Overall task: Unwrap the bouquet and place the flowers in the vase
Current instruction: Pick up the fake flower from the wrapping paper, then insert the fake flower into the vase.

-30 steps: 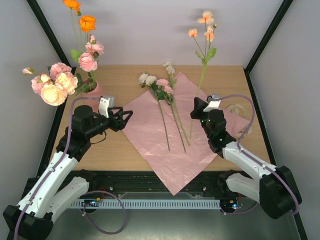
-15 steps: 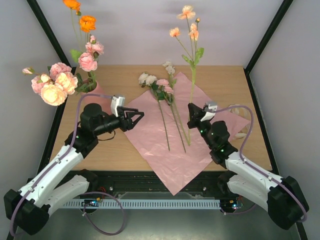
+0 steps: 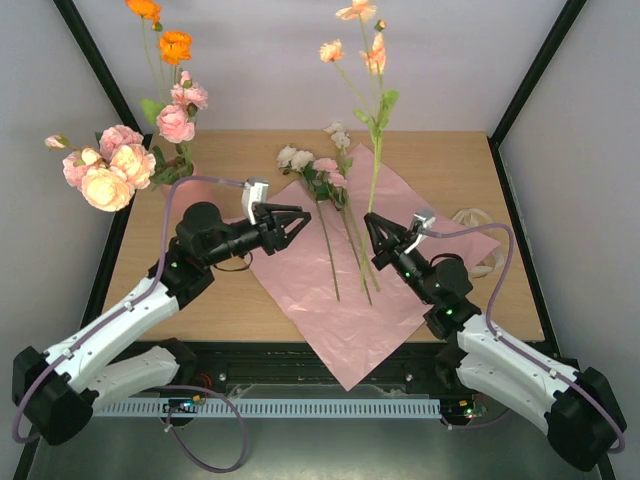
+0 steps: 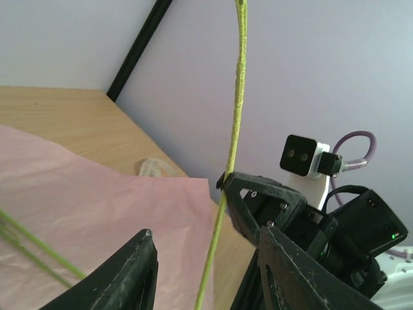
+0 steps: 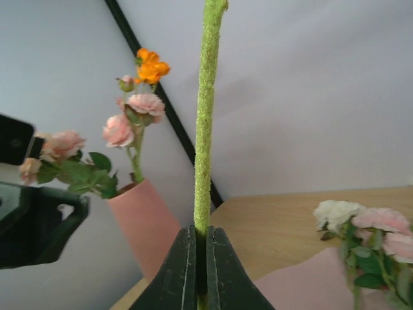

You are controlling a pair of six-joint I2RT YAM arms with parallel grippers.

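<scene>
Vase (image 5: 147,223) stands at the bench (image 3: 450,160) left rear, holding pink, cream and orange blooms (image 3: 120,170). Left pincer (image 3: 298,228) hangs over the pink sheet (image 3: 320,300), jaws apart (nothing gripped). Loose flowers (image 3: 318,175) lie mid-sheet. Right pincer (image 3: 372,228) is clenched on an upright peach-flowered stem (image 3: 375,170), just right of them.

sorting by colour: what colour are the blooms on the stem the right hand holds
Peach blooms, clearest in top external.
</scene>
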